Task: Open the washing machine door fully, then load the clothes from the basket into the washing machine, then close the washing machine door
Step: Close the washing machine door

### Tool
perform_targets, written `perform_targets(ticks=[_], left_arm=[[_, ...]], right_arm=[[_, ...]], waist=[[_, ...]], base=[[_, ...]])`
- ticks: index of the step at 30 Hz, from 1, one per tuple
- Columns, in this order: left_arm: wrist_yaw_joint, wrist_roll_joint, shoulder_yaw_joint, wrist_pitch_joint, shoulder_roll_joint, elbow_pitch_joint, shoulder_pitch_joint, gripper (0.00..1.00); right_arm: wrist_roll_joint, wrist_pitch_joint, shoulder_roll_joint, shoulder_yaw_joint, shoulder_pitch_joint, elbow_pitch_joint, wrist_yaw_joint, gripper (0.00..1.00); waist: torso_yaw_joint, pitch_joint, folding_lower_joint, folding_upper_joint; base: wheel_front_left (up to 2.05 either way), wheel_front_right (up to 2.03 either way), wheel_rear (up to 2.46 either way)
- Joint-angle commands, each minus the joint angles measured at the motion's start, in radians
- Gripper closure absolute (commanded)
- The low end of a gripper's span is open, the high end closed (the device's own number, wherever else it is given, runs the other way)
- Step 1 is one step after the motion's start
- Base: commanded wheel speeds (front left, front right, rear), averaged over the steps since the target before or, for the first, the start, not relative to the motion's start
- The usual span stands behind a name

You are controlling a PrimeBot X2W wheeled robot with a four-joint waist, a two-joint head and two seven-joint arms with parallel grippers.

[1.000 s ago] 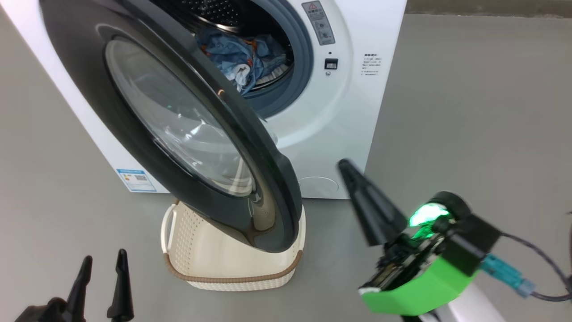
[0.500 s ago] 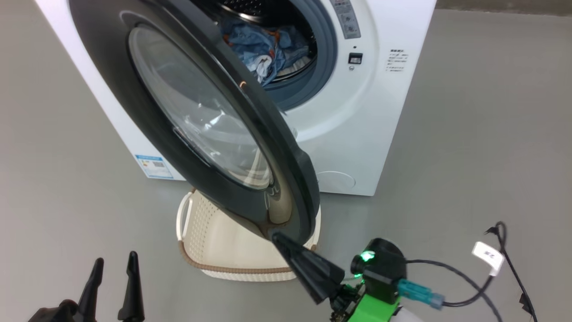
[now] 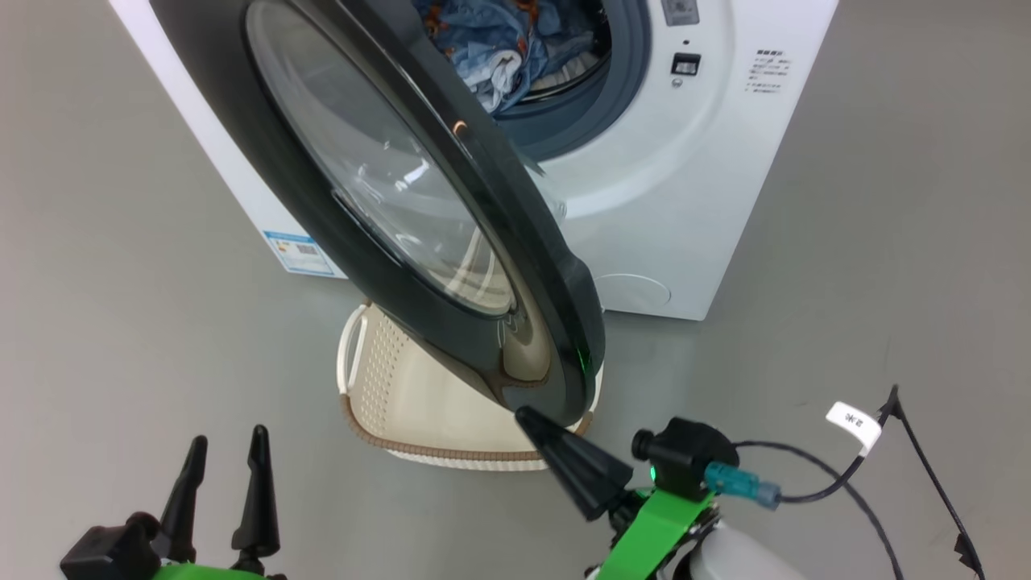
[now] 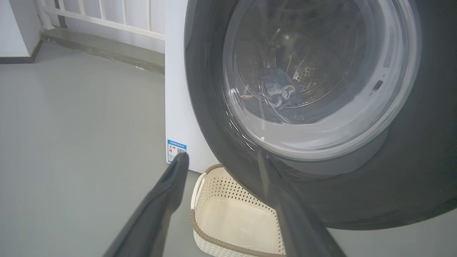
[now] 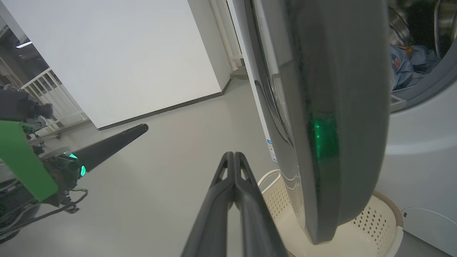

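Observation:
The washing machine [image 3: 693, 185] stands at the top with its door [image 3: 451, 266] swung partly open, black rim and glass window facing me. Light-blue clothes [image 3: 499, 40] lie in the drum, and the clothes [image 4: 278, 89] also show through the glass. The basket [image 3: 403, 403] sits on the floor under the door, and the part of its inside that I see is bare. My right gripper [image 3: 527, 415] is shut on nothing, its tip just below the door's lowest rim, on the outer side of the door's edge [image 5: 339, 125]. My left gripper [image 3: 228, 439] is open at the lower left.
Grey floor lies all around. A black cable with a white tag [image 3: 854, 423] trails at the right. A blue label sticker [image 3: 300, 251] marks the machine's lower left corner. A white railing [image 4: 107, 18] and a wall stand behind the machine.
The camera has shifted, so the machine sits higher and further right. My right gripper has swung left and down, from right of the door to under its lower rim.

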Motion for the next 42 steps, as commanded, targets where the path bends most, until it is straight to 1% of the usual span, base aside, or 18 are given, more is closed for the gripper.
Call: perform_targets(ticks=[1,5,7,8,16,27,42], left_arm=[[-0.002,-0.006,0.03,-0.006,0.009,-0.017,-0.039,0.0],[-0.002,-0.005,0.025,-0.006,0.006,-0.016,-0.047,0.0],[-0.002,-0.005,0.019,-0.006,0.002,-0.016,-0.054,0.0],[-0.002,-0.005,0.019,-0.006,0.002,-0.016,-0.054,0.0],[-0.002,-0.005,-0.007,-0.006,-0.006,-0.02,-0.094,0.0],[-0.002,-0.011,-0.078,-0.006,-0.014,-0.034,-0.165,0.0],[-0.002,-0.024,-0.155,-0.006,-0.018,-0.052,-0.244,0.0]], right_arm=[[0.004,-0.005,0.022,-0.001,-0.028,-0.01,0.002,1.0],[0.0,-0.005,0.028,-0.039,-0.044,0.011,0.002,1.0],[-0.007,-0.005,0.031,-0.082,-0.058,0.02,0.002,1.0],[-0.007,-0.005,0.031,-0.082,-0.058,0.02,0.002,1.0],[-0.028,-0.005,0.031,-0.198,-0.113,0.03,0.002,1.0],[-0.055,-0.005,-0.016,-0.342,-0.224,0.039,0.002,1.0],[-0.072,-0.005,-0.078,-0.496,-0.432,0.117,0.002,1.0]], waist=[[0.009,0.014,0.0,-0.0001],[0.014,0.024,0.0,-0.0001],[0.018,0.035,0.0,-0.0001],[0.018,0.035,0.0,-0.0001],[0.033,0.087,0.0,-0.0001],[0.083,0.17,0.0,-0.0001],[0.152,0.267,0.0,-0.0001]], base=[[0.0,0.0,0.0],[0.0,0.0,0.0],[0.0,0.0,0.0],[0.0,0.0,0.0],[0.0,0.0,0.0],[0.0,0.0,0.0],[0.0,0.0,0.0]])
